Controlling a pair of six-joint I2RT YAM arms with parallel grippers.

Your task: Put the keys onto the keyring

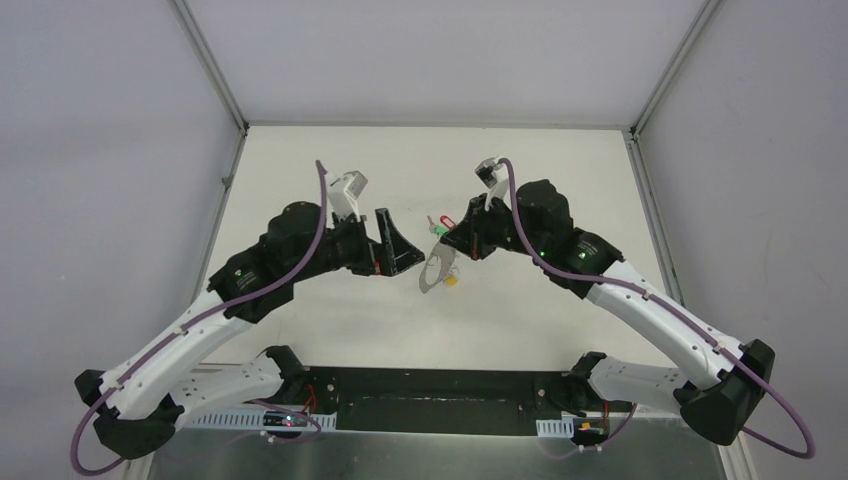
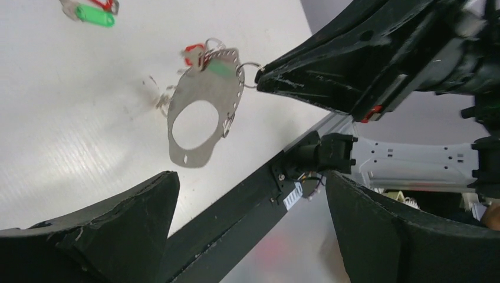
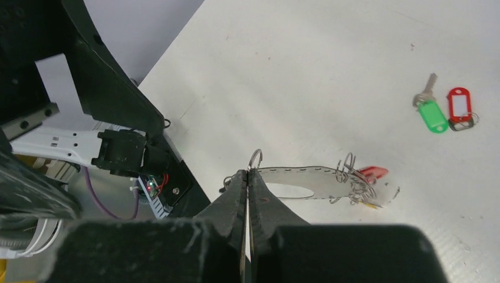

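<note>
Your right jaws are pinched tight on the keyring (image 2: 212,88), gripping a small wire loop hooked through the edge of that flat silver plate with the oval cutout, right where the loop (image 3: 255,159) pokes out just past the tips. The plate stretches away from the right jaws, and at its far end there's a cluster of keys (image 3: 357,186) threaded on it. You can see a red tag and a bit of yellow there, plus a green one in the left wrist view. Your left jaws stand wide apart with nothing between them, and their fingers (image 2: 118,230) frame the view from either side. The keyring sits out ahead of them, apart from both fingers. From overhead, the keyring lies between the two sets of jaws, right at the tips of the right jaws and a short gap from the left jaws. Beyond the right jaws, two loose ones lie side by side on the table (image 3: 330,59): a green-tagged key (image 3: 431,115) and a red-tagged key (image 3: 459,105), close together. Whether the plate's free end rests on the table or hangs clear, you can't tell.
</note>
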